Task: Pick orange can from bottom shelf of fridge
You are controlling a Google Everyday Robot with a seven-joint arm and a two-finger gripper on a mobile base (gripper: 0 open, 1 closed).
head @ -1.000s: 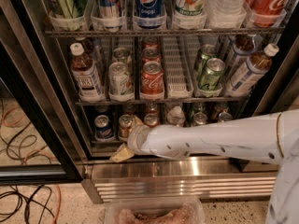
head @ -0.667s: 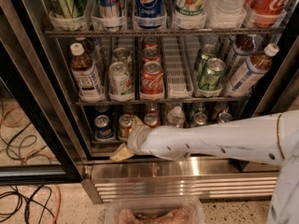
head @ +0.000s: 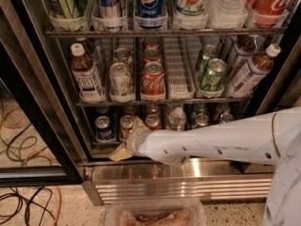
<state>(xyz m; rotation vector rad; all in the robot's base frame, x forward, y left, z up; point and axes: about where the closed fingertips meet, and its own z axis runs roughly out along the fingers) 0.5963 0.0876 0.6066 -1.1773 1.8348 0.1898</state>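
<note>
The fridge (head: 43, 108) stands open in front of me. On its dim bottom shelf (head: 99, 148) the orange can (head: 125, 125) stands second from the left, silver top up. My gripper (head: 129, 138), on a white arm coming in from the right, is at the front of that shelf right by the can. One cream finger (head: 138, 123) lies beside the can's right side and the other finger (head: 120, 153) sticks out low in front of it. The fingers are spread apart and hold nothing. The wrist hides the can's lower body.
A blue can (head: 103, 128) stands left of the orange can and a red can (head: 153, 121) to its right, with more cans further right. The ribbed steel base panel (head: 188, 187) is below. A clear plastic tub (head: 155, 213) and floor cables (head: 23, 201) lie in front.
</note>
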